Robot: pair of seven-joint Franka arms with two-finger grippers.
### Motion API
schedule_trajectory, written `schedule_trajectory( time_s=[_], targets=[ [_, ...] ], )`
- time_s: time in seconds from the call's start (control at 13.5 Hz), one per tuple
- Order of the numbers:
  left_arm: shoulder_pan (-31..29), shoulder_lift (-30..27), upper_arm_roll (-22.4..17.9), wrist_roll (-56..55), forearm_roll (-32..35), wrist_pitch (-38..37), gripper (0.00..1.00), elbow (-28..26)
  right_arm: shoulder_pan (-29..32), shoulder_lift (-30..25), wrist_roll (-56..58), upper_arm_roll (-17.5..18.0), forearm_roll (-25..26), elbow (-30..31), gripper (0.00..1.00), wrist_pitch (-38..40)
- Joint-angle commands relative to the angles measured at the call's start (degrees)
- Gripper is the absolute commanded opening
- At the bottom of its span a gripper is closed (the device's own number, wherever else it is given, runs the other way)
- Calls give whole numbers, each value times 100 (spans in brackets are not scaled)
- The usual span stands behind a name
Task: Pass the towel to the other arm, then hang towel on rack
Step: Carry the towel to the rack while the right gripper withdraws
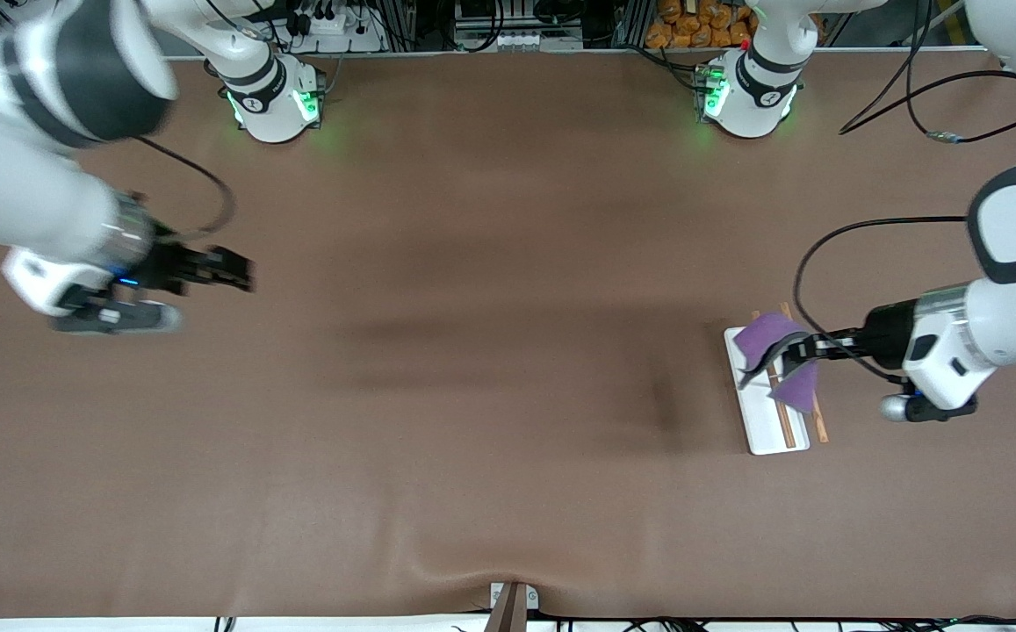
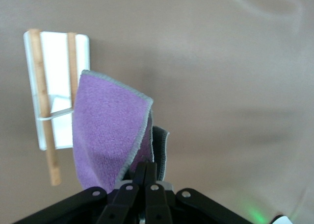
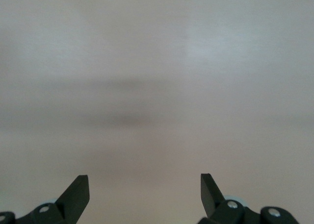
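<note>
The purple towel with a dark grey underside hangs folded from my left gripper, which is shut on it just above the rack. The rack is a narrow white tray with two brown rods, at the left arm's end of the table. In the left wrist view the towel drapes partly over the rack, hiding part of one rod. My right gripper is open and empty, up over the right arm's end of the table; its fingertips show only bare table between them.
The brown table has a raised wrinkle at its front edge near a small bracket. Cables trail from both arms. Both arm bases stand along the table's back edge.
</note>
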State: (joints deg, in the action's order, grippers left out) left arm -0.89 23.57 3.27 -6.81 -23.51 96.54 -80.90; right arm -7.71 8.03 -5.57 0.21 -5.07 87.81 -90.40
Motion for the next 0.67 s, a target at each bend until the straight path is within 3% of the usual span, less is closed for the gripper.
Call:
schedule_trajectory(
  time_s=[0.0, 0.15, 0.59],
  targets=[
    [-121, -81, 33, -773, 171, -258, 0, -49, 506, -609, 644, 128, 487, 289, 100, 329],
    [-113, -81, 59, -1540, 425, -259, 0, -49, 595, -872, 724, 76, 796, 289, 100, 611],
    [-157, 182, 42, -2315, 435, -259, 0, -49, 780, -1190, 488, -180, 727, 289, 100, 893]
  ],
)
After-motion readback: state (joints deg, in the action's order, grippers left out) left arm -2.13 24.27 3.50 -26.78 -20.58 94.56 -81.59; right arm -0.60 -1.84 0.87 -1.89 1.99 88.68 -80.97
